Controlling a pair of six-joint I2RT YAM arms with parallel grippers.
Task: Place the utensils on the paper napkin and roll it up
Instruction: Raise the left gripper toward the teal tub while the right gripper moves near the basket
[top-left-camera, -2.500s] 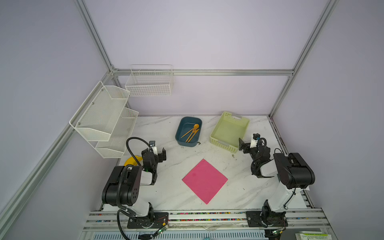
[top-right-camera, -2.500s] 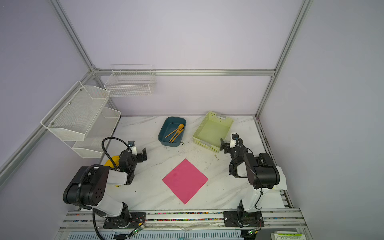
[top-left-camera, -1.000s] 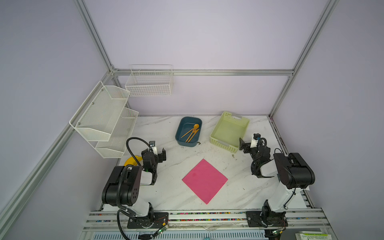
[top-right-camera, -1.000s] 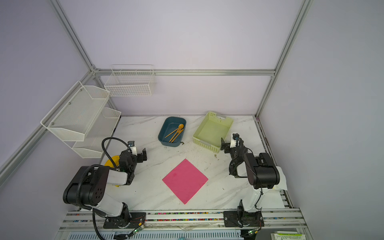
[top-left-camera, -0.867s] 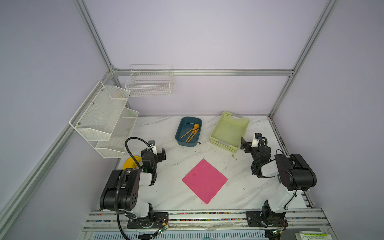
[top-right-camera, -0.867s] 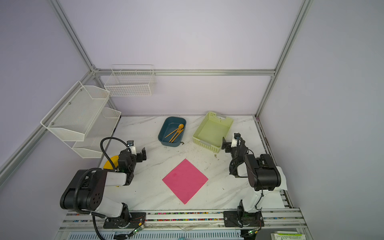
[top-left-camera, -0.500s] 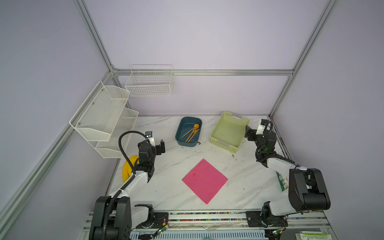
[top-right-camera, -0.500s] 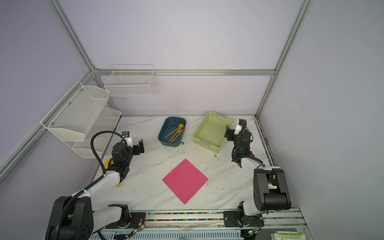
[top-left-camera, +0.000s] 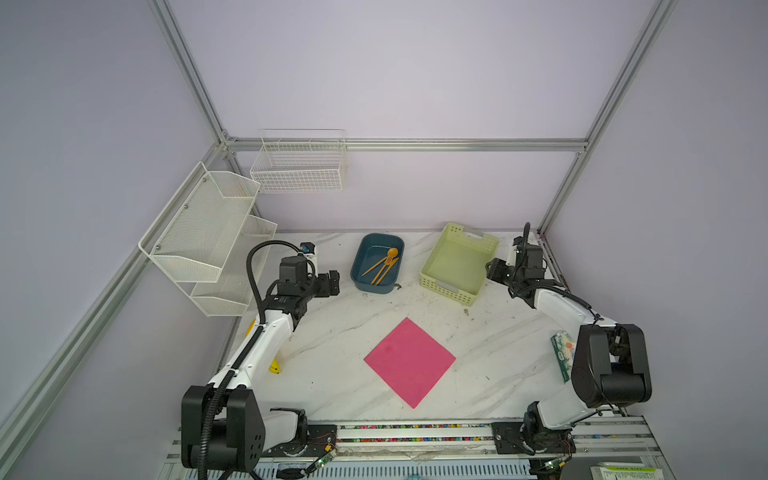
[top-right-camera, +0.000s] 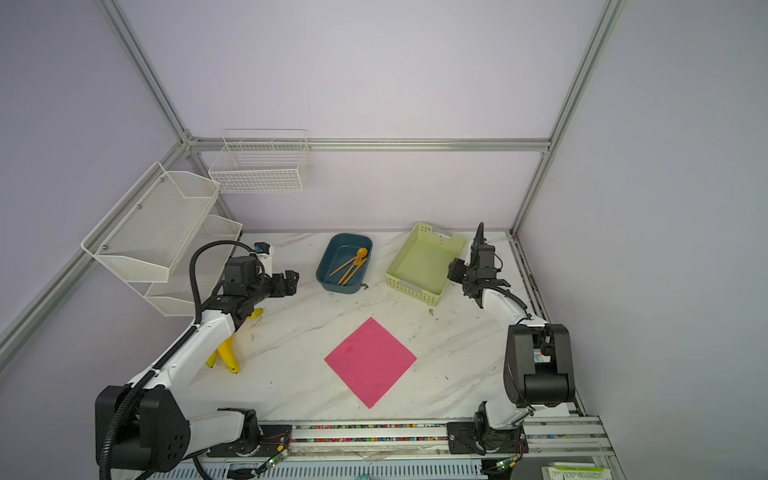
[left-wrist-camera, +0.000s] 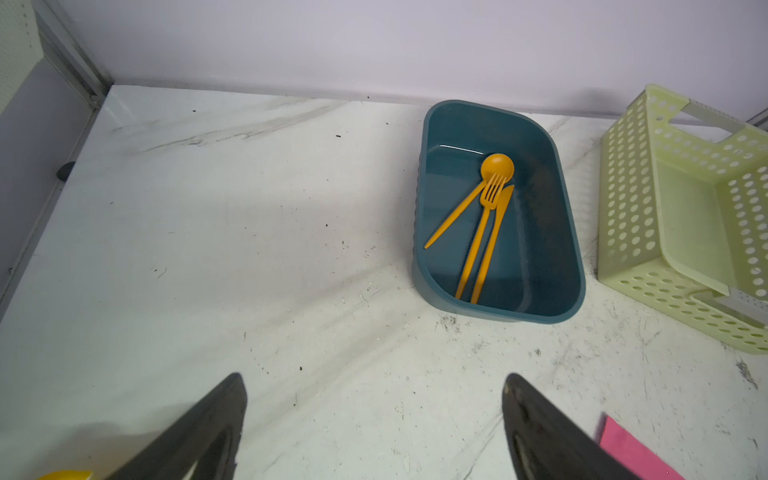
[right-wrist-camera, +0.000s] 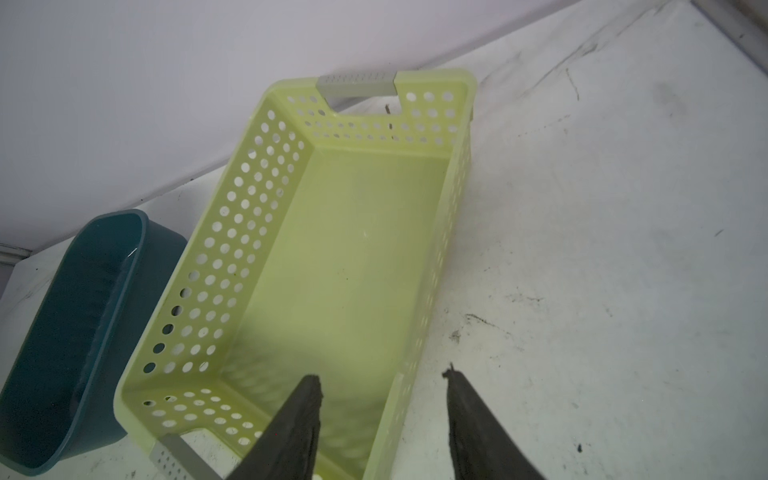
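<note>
White marble table (top-left-camera: 332, 332) fills the cell floor, scuffed, seen in both top views. White mesh shelf rack (top-left-camera: 199, 232) hangs on the left wall, and a wire basket (top-left-camera: 299, 166) hangs on the back wall.

Both arms are stretched toward the back of the table. The left gripper (top-left-camera: 330, 284) hovers just left of the blue tub, apart from it. In the left wrist view its jaws are spread wide with nothing between them, only bare table showing in the gap (left-wrist-camera: 374, 378). The right gripper (top-left-camera: 494, 270) is at the right edge of the green basket. In the right wrist view (right-wrist-camera: 382, 376) its jaws stand apart, narrower than the left pair, and grasp nothing. The basket's side wall runs through the gap, and I can't tell if anything touches it.

The green basket (top-left-camera: 449, 291) is perforated and sits at back right with nothing in it. The pink napkin (top-left-camera: 409, 361) lies flat at centre front, turned like a diamond, with nothing on it. It is well apart from both grippers.

The blue tub (top-left-camera: 357, 262) sits at back centre, just beside the green basket. Bananas (top-right-camera: 226, 353) lie under the left arm. A tissue packet (top-left-camera: 561, 357) lies at the right edge, partly hidden by the right arm.

The orange utensils (top-left-camera: 382, 268) all lie inside the blue tub. The spoon (left-wrist-camera: 497, 166) angles off to one side, and the fork (left-wrist-camera: 490, 195) and knife (left-wrist-camera: 496, 232) lie side by side. The fork tines overlap the spoon bowl.
</note>
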